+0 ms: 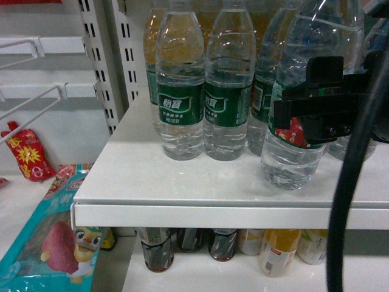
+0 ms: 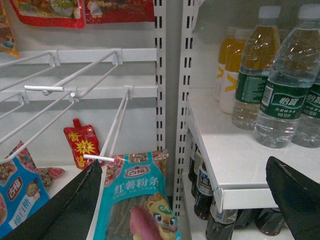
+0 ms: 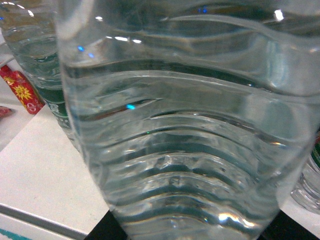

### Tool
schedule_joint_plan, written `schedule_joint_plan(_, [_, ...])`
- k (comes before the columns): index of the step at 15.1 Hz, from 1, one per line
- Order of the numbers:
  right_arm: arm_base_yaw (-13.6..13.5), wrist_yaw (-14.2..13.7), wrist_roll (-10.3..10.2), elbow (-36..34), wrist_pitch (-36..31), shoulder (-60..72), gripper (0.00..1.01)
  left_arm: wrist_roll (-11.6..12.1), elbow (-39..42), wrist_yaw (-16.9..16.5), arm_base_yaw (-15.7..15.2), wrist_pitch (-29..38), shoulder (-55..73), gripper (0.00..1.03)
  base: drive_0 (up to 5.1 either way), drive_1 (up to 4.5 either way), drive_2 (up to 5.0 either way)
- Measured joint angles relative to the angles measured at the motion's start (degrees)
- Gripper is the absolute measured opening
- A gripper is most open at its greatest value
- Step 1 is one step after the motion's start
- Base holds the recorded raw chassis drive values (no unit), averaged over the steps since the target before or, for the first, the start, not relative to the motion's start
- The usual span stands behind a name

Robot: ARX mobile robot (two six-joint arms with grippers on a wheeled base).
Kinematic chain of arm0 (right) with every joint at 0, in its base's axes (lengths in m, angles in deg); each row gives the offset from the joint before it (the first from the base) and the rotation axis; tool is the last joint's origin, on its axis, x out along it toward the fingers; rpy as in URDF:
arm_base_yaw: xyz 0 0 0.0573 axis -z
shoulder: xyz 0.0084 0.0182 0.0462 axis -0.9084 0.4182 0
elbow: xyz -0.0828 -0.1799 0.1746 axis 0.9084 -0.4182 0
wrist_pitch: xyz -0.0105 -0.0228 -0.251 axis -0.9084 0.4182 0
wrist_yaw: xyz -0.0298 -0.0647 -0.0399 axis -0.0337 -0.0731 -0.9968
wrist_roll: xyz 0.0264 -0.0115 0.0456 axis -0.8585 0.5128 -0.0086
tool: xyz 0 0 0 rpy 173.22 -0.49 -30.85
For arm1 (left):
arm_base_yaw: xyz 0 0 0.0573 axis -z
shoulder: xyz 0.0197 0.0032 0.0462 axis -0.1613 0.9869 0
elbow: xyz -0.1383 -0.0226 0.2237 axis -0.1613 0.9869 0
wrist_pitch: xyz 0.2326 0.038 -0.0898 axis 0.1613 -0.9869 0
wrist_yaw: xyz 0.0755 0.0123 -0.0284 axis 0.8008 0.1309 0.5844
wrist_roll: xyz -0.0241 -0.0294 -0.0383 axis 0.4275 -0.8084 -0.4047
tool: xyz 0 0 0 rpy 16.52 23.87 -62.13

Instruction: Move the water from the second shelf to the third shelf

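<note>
My right gripper (image 1: 316,115) is shut on a clear ribbed water bottle (image 1: 292,158) at its green and red label, on the right of the white shelf (image 1: 182,182). The bottle stands about upright, its base close to the shelf's front edge; I cannot tell whether it touches the board. In the right wrist view this water bottle (image 3: 185,140) fills the frame, with black fingertips (image 3: 100,232) at the bottom corners. Two more green-labelled water bottles (image 1: 180,91) (image 1: 228,91) stand just left of it. My left gripper (image 2: 180,200) hangs open and holds nothing, left of the shelf edge.
Dark cola bottles (image 1: 157,249) and orange drink bottles (image 1: 279,249) stand on the shelf below. A teal snack packet (image 1: 55,243) and white wire hooks (image 1: 30,103) fill the bay to the left. A black cable (image 1: 352,182) crosses in front on the right.
</note>
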State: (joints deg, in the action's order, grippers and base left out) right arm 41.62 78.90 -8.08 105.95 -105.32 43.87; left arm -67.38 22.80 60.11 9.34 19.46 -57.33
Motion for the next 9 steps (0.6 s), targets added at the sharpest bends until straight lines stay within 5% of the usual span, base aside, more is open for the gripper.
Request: schedule_joint_plan(9, [0.1,-3.7,-3.1,6.1,1.3,8.1,0.39,0.0,0.0,0.0,0.0,0.0,0.0,0.98,0.0,0.00,0.0])
